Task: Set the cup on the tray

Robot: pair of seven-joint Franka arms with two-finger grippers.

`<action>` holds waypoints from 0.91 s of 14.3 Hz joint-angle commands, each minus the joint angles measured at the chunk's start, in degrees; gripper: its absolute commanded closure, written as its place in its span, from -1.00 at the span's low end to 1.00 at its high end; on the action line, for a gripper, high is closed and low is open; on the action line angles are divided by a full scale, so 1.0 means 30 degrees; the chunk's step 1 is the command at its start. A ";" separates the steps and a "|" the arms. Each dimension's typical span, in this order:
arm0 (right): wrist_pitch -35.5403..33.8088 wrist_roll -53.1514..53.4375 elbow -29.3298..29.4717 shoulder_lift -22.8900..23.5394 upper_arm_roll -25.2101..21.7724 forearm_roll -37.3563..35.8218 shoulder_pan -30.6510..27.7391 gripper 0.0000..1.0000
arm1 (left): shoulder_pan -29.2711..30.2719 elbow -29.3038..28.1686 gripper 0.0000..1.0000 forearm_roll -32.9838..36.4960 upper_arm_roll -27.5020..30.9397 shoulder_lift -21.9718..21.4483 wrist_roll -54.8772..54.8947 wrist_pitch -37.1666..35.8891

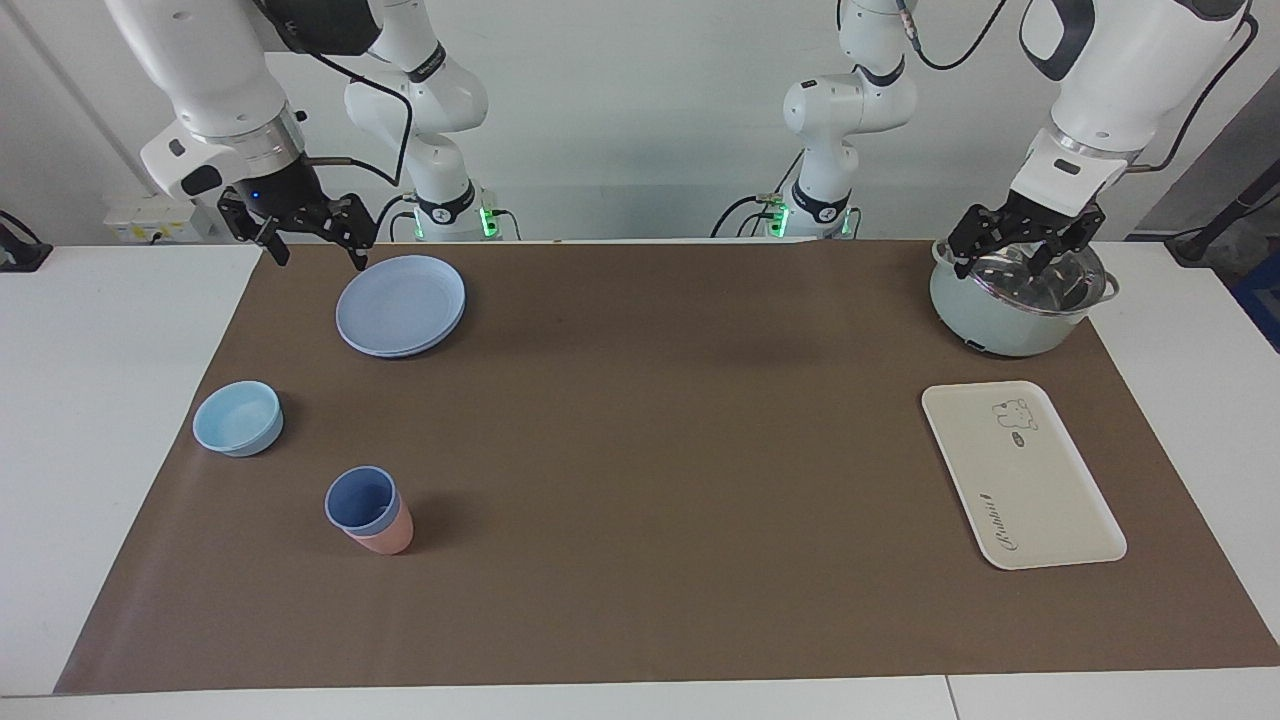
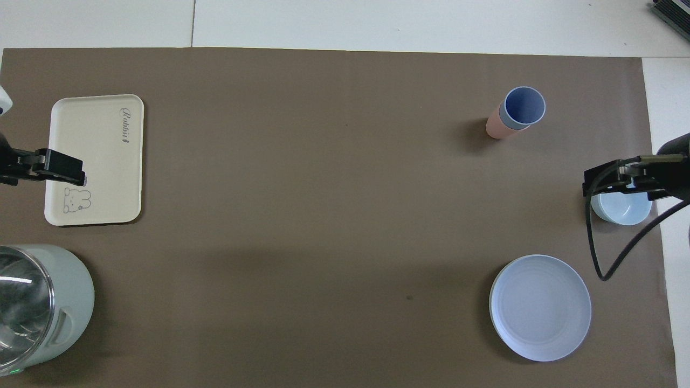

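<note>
At lower left of the facing view, the periwinkle cup [image 1: 360, 500], nested in a pink tumbler [image 1: 385, 535], should be lifted out alone by the spread right gripper [image 1: 312, 238] for the cream tray [image 1: 1020, 475]; the left gripper [image 1: 1020, 245] waits spread.

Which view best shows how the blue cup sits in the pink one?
The facing view: the blue cup shows its rim and wall nested inside the pink cup, both upright. The overhead view looks mostly into the blue cup's mouth and along the pink cup's side.

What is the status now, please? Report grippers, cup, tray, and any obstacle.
Left gripper open over the tray; right gripper open beside the plate. Cup nested in pink tumbler, untouched. Tray bare.
</note>
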 commanded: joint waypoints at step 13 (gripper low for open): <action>0.7200 -0.9726 -0.4106 -0.0955 0.0014 0.1871 -0.3170 -1.00 | 0.0310 -0.0832 -1.00 -0.0066 -0.0135 -0.0676 0.0042 0.0598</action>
